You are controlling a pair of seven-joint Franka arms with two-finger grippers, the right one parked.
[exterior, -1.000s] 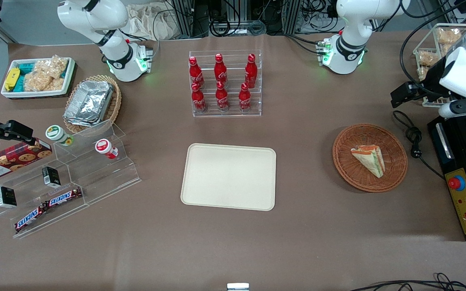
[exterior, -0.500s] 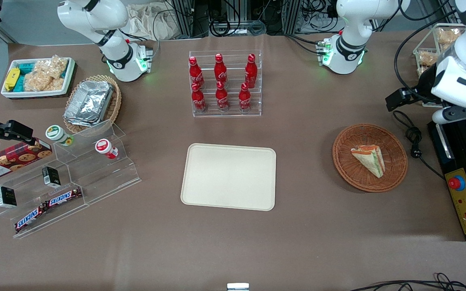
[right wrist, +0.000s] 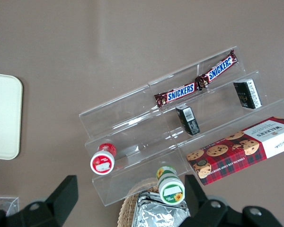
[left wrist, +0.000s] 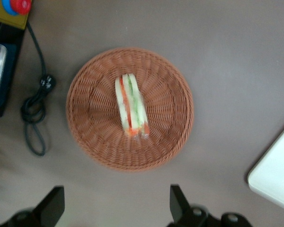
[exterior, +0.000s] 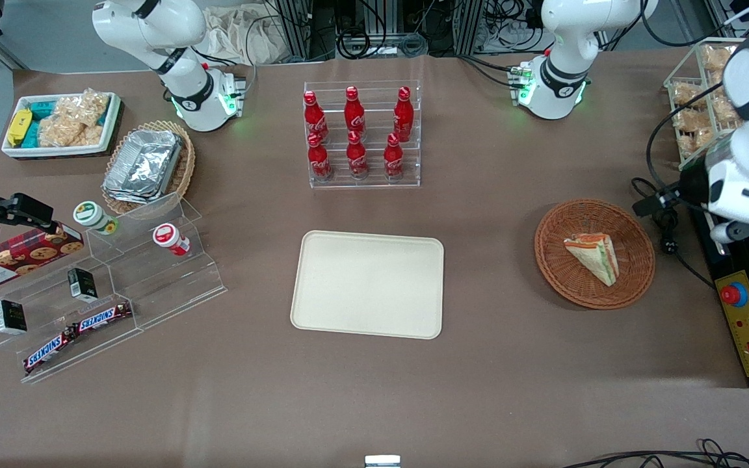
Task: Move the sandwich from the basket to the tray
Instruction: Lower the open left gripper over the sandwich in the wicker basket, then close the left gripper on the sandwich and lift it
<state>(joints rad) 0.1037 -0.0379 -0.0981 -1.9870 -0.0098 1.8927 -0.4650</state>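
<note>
the sandwich (exterior: 592, 257) lies on its side in the middle of the round reddish-brown basket (exterior: 594, 292), untouched, with its green and orange-red filling stripes showing plainly in the left wrist view. the basket sits on the desk (exterior: 511, 390) toward the working arm's end, and the cream tray (exterior: 368, 284) lies well apart from it, mid-desk, with nothing on it. the gripper (left wrist: 117, 204) hangs above the desk just beside the basket's rim, its two fingers (left wrist: 51, 206) spread wide apart and holding nothing; it is not yet over the sandwich. this looks like the approach step: nothing is grasped and the carry has not begun. the next move, as i judge it, calls for bringing the gripper over the wedge, lining the fingers across its narrow width so that they close on the bread faces, then coming down into the shallow basket without catching the woven rim. the clear wrap may be slippery and the bread soft, so a gentle, centred squeeze seems wise. a black cable (exterior: 670, 231) lies on the desk near the basket, and should be kept clear of.
</note>
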